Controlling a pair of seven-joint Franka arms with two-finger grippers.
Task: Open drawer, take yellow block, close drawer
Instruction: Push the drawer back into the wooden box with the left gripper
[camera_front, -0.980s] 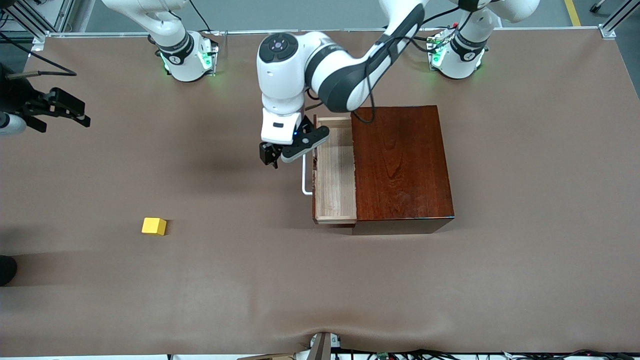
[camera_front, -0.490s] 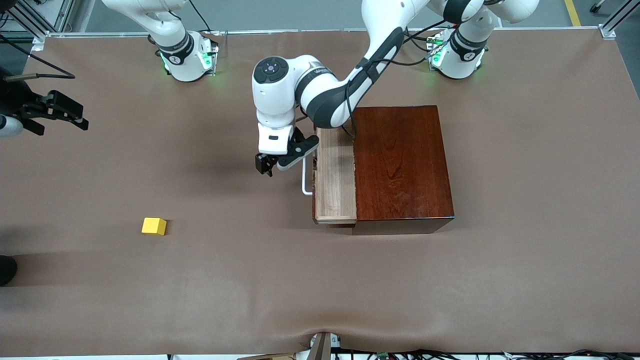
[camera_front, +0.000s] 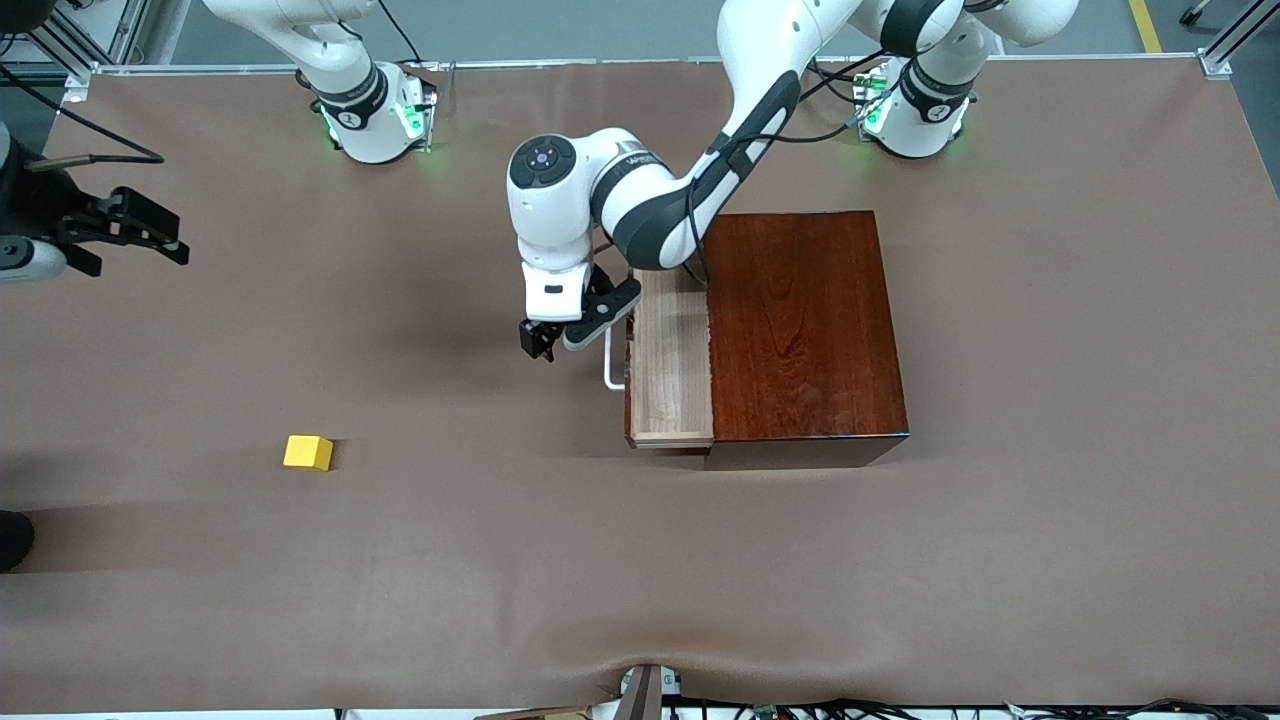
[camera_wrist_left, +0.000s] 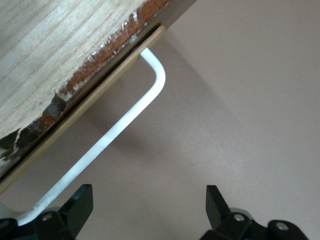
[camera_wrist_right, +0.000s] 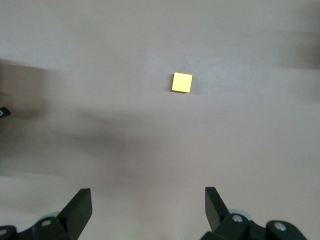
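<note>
Standing partly pulled out of the dark wooden box (camera_front: 805, 330), the drawer (camera_front: 670, 365) opened toward nine o'clock in the front view, its long axis and white handle (camera_front: 611, 368) running twelve to six. The left gripper (camera_front: 565, 340), bent down from an arm reaching across the box, hung at the handle's upper end with its jaws apart, one finger (camera_wrist_left: 75, 207) beside the bar. The yellow block (camera_front: 308, 452) sat square on the counter (camera_front: 1050, 500) toward the right arm's end, and the right gripper (camera_front: 135, 232) waited above that end, jaws apart.
</note>
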